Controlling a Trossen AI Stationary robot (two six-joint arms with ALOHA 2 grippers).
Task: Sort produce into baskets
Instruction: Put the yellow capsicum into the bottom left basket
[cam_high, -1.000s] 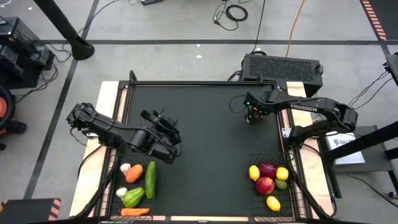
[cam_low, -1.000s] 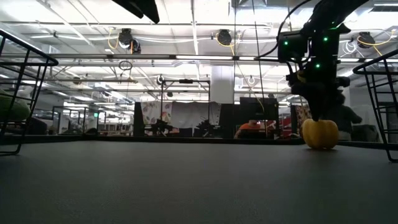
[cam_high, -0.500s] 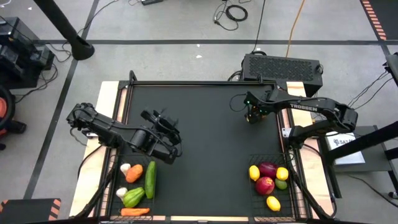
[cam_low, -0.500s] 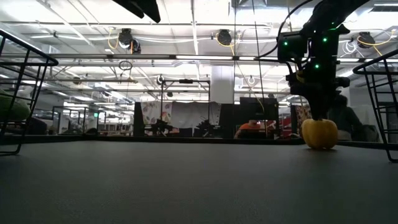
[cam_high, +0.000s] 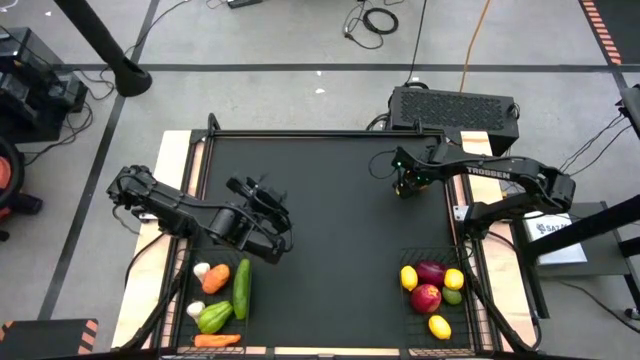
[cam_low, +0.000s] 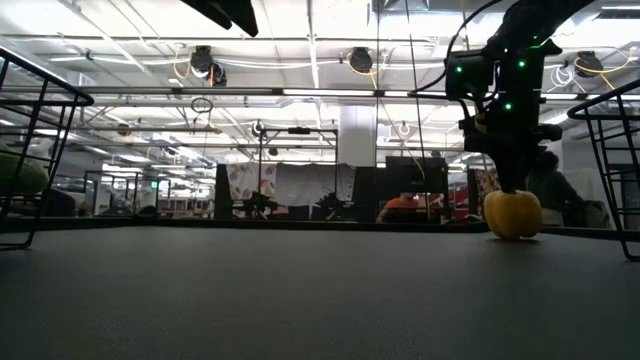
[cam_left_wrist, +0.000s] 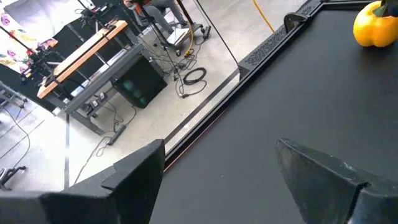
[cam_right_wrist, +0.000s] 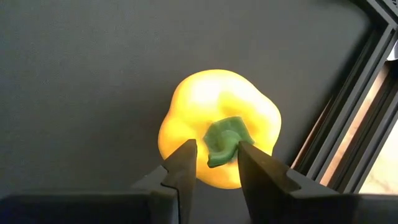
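1. The left hand (cam_high: 262, 222) hangs with its fingers spread wide and empty, over the bare mat beyond the left basket (cam_high: 176, 302) at the bench's near left corner. It has not shifted over the last second. That basket holds the vegetables: a cucumber (cam_high: 241, 288), a carrot (cam_high: 216, 278), a green pepper (cam_high: 214, 317) and garlic (cam_high: 201, 270).

2. The middle of the bench (cam_high: 330, 230) is bare, open room for either arm to cross.

3. The right hand (cam_right_wrist: 216, 163) sits over the yellow pepper (cam_right_wrist: 217, 143) near the far right corner. Its fingers are narrowed to either side of the green stem (cam_right_wrist: 225, 140), seemingly pinching it. In the low view the pepper (cam_low: 513, 213) has barely moved since a second ago and still rests on the bench, so the lift seems not to have started.

4. The pepper lies close beside the bench's raised right rail (cam_right_wrist: 348, 124), leaving little room on that side; I judge a straight rise safest before any travel.

5. The right basket (cam_high: 476, 310), at the near right corner, holds lemons (cam_high: 409, 277) and apples (cam_high: 426, 297).
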